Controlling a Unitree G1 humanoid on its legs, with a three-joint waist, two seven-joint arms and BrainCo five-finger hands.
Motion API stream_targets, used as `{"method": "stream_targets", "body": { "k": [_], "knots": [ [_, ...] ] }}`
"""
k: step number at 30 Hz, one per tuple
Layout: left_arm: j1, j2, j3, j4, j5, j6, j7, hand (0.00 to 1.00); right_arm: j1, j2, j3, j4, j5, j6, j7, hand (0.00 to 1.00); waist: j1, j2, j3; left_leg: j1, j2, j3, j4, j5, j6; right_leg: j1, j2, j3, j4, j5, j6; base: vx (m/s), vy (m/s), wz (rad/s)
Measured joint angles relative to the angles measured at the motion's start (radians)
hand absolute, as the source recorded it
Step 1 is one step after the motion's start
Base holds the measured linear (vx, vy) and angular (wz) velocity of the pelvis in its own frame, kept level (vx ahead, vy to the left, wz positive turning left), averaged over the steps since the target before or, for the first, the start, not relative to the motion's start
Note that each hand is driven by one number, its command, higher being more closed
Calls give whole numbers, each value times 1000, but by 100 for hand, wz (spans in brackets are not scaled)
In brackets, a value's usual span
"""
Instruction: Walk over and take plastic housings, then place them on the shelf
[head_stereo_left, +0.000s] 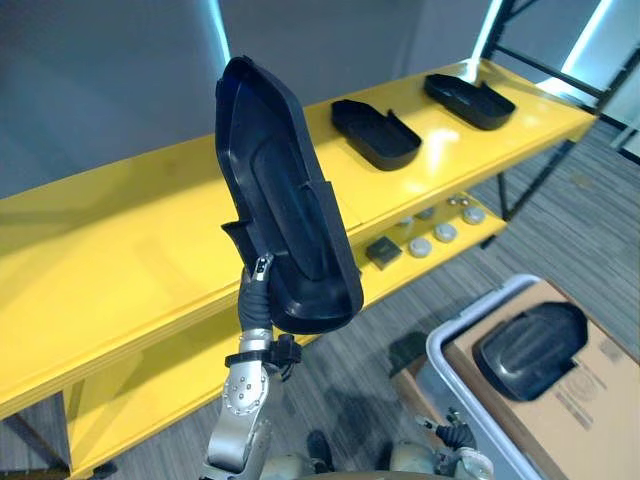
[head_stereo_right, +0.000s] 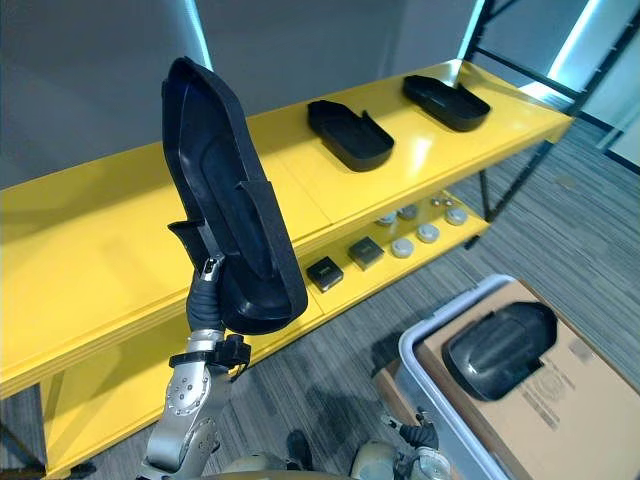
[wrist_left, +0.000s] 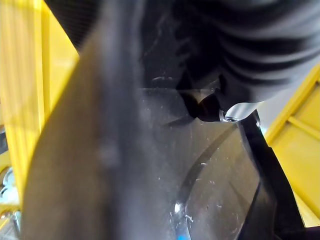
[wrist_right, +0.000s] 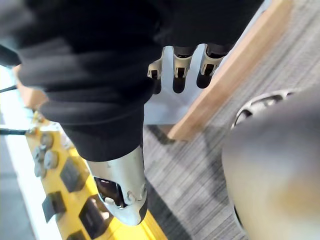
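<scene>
Left robot hand (head_stereo_left: 257, 288) carries the long black plastic housing (head_stereo_left: 285, 200) upright over the yellow steel shelf (head_stereo_left: 120, 250), likely to clear its edge; the hand pinches its lower side edge. Two matching black housings (head_stereo_left: 375, 132) (head_stereo_left: 470, 100) lie at 1 o'clock. Right robot hand (wrist_right: 182, 60) hangs relaxed, empty.

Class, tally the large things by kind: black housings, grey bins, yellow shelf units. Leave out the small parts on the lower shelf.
Black housings: 4 (one held up, two on the top shelf, one in the bin)
Grey bin: 1
Yellow shelf unit: 1
Total: 6
</scene>
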Motion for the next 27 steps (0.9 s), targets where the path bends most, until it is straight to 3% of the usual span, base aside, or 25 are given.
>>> {"method": "stream_targets", "body": {
  "k": [2,4,8,10,11,12,16,24,27],
  "knots": [
    [1,-5,-11,0,0,-4,-1,100,15,4,1,-25,0,1,1,0,8,10,2,-9,29,8,55,-48,-32,37,0,-40,-18,30,0,263,-208,77],
    [5,-20,-17,0,-1,-7,-7,100,17,6,3,-42,0,1,1,0,15,24,2,-59,98,16,206,-90,-71,75,22,-112,-19,41,-22,296,-238,62],
    [25,-48,-11,1,-1,-6,-7,100,27,-1,4,-102,1,-7,-1,0,16,8,11,-131,189,80,443,-110,-101,187,67,-151,-101,37,-35,233,-177,23],
    [22,-45,-10,1,-1,-7,-9,100,18,-18,-2,-91,0,-7,-4,0,13,10,7,-132,233,101,333,-100,-111,209,67,-160,-118,37,-36,146,-47,1],
    [21,-46,-10,1,-1,-7,-9,100,17,-22,-2,-89,0,-7,-4,0,12,16,5,-131,240,96,275,-44,-116,207,69,-161,-124,36,-34,122,27,-5],
    [13,-47,-8,7,-1,-6,-8,100,9,-26,-4,-66,0,-6,-3,0,16,27,-2,-119,231,77,226,-25,-122,204,70,-154,-139,37,-24,118,58,2],
    [-7,-7,23,53,46,6,8,100,19,21,-3,-21,-1,-1,0,0,13,-12,-2,-101,191,71,147,2,-114,210,51,-160,-180,50,-8,81,52,11],
    [-94,30,104,161,253,40,61,100,3,20,2,-24,-43,-5,22,0,4,-10,-3,34,157,92,-126,146,-125,248,68,-143,-274,112,-10,-42,-9,-7],
    [-161,42,148,245,342,81,84,100,3,17,2,-25,-60,-3,34,0,-19,-7,-4,64,160,105,-213,191,-128,236,86,-125,-288,127,-14,-126,-12,-21]
  ]
}}
